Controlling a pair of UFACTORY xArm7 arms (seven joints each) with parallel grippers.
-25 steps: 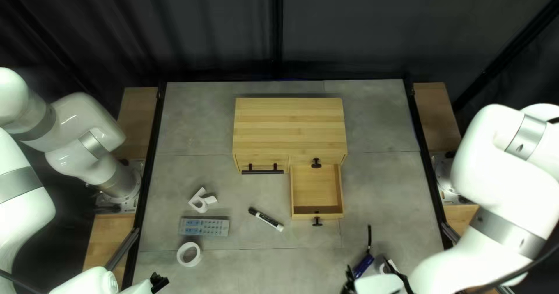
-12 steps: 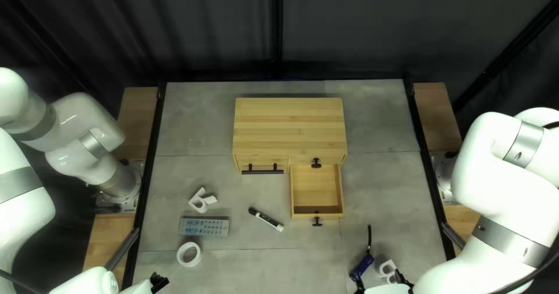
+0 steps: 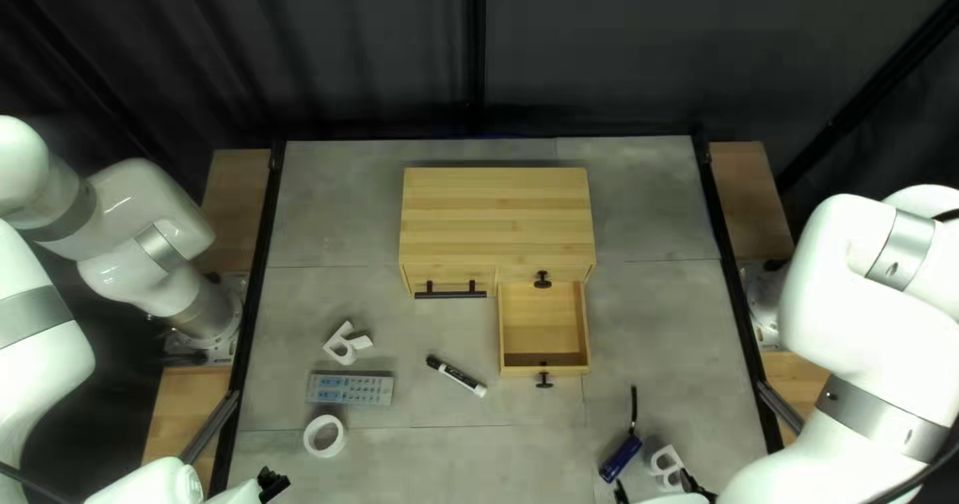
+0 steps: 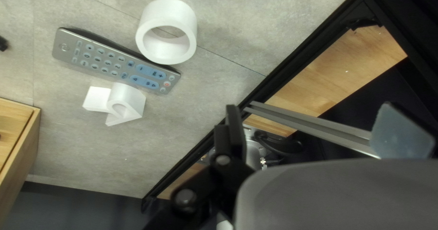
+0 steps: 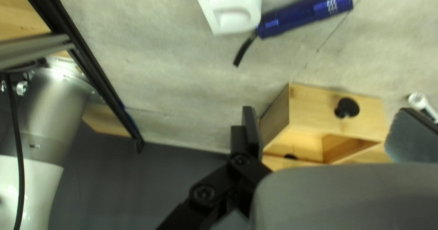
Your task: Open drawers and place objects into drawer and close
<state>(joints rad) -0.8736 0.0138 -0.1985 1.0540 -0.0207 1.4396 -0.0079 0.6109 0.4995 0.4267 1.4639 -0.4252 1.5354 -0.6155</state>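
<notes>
Left tool and right tool gape wide, nothing in either. Blue flashlight lies on the table beside a white stand, short of the open drawer. Risks: gripping both (tight spacing), or its strap overhanging and jamming closure.

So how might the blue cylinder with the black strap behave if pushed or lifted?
The blue cylinder would probably roll if nudged, since its barrel looks round. Its hard-looking casing should stay stiff, while the thin, bent strap may dangle.
</notes>
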